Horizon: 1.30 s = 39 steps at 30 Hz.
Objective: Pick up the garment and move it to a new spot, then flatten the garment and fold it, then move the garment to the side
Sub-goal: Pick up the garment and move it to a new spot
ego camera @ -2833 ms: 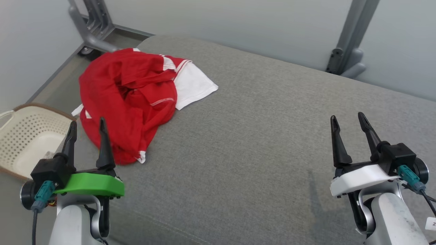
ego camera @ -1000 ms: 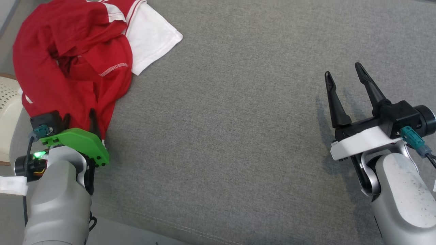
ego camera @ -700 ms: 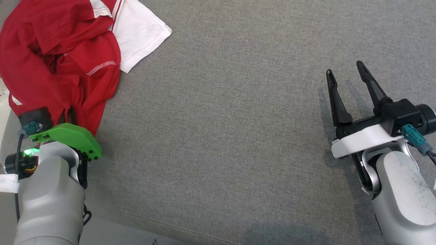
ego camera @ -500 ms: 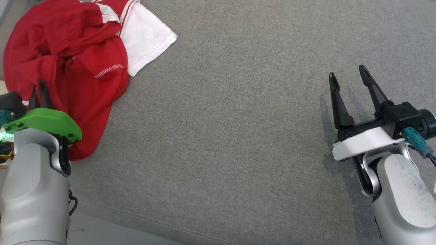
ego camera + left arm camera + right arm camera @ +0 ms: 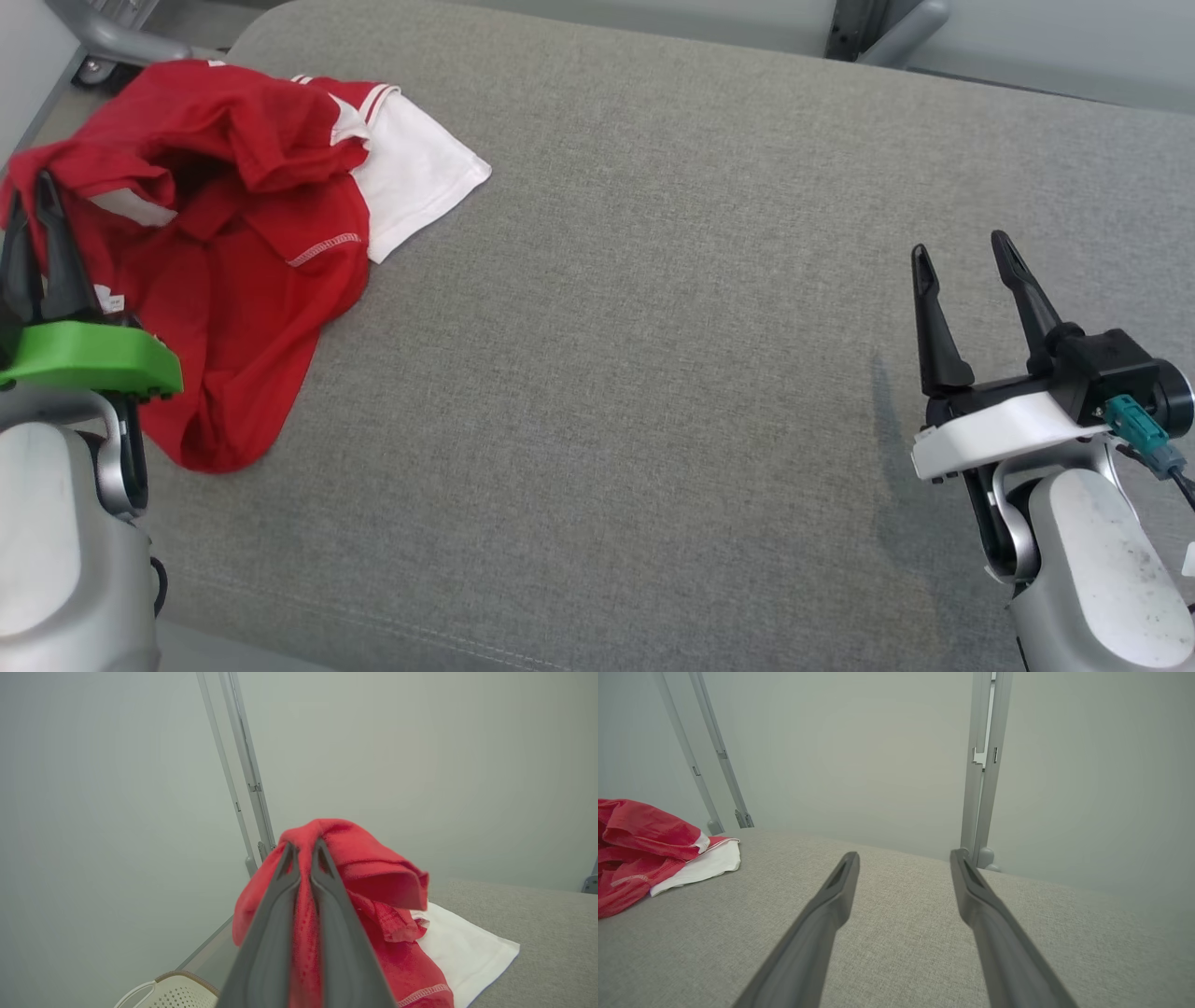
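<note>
Your left gripper (image 5: 304, 845) is pinched shut on a fold of the red-and-white shirt (image 5: 233, 271); your right gripper (image 5: 960, 243) stands open and empty. The shirt lies crumpled at the grey cushion's (image 5: 653, 327) far-left corner, and so thin a pinch could slip, spilling it over the edge.

I can read no word, brand, number or sign anywhere. On the garment (image 5: 233, 280), at about nine o'clock in my head view, sits a small white tag (image 5: 107, 299) with dark specks, too small to make out. At about four o'clock, beside my right forearm (image 5: 1092, 579), a white sticker (image 5: 1189, 560) is cut off by the picture's edge, and nothing on it is legible.
</note>
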{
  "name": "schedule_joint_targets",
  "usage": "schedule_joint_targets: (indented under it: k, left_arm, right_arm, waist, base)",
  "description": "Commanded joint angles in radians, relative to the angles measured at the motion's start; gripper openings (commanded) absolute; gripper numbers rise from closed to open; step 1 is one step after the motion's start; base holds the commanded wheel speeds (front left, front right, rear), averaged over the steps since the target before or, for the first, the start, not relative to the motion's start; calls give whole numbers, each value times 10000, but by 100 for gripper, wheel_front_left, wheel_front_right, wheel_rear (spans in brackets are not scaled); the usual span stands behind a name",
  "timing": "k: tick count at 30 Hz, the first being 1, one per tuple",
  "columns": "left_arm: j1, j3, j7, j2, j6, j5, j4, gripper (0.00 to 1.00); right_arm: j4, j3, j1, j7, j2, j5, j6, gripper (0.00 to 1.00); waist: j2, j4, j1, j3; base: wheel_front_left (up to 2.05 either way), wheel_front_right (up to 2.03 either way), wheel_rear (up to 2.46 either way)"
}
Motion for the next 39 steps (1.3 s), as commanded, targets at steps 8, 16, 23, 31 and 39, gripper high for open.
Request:
schedule_joint_targets:
  k: [8,16,23,31,39]
  left_arm:
    - [2296,-362,25,-574,104,284,-2834,0]
    - [3403,-1391,971,-953,-201,514,-4702,0]
    - [2952,-2470,1515,-1235,-552,443,-4945,0]
    - [1992,-4096,1737,-1550,-901,297,-4101,0]
    - [1227,-5454,1726,-1685,-1026,13,-2847,0]
  right_arm:
    - [-261,-386,762,-68,334,-91,1,100]
    - [-521,-465,905,-74,480,-186,1,100]
    - [-629,-443,697,-73,588,-103,-1,100]
    - [-757,-471,547,-74,684,-2,-1,100]
    - [-888,-590,510,-75,747,152,-1,100]
  waist:
    - [-1,-1055,0,-988]
    - [-1,-2171,0,-1007]
    - [-1,-3566,0,-689]
    - [-1,-5269,0,-166]
    - [-1,-6282,0,537]
  base:
    - [0,0,0]
    - [0,0,0]
    - [0,0,0]
    - [0,0,0]
    - [0,0,0]
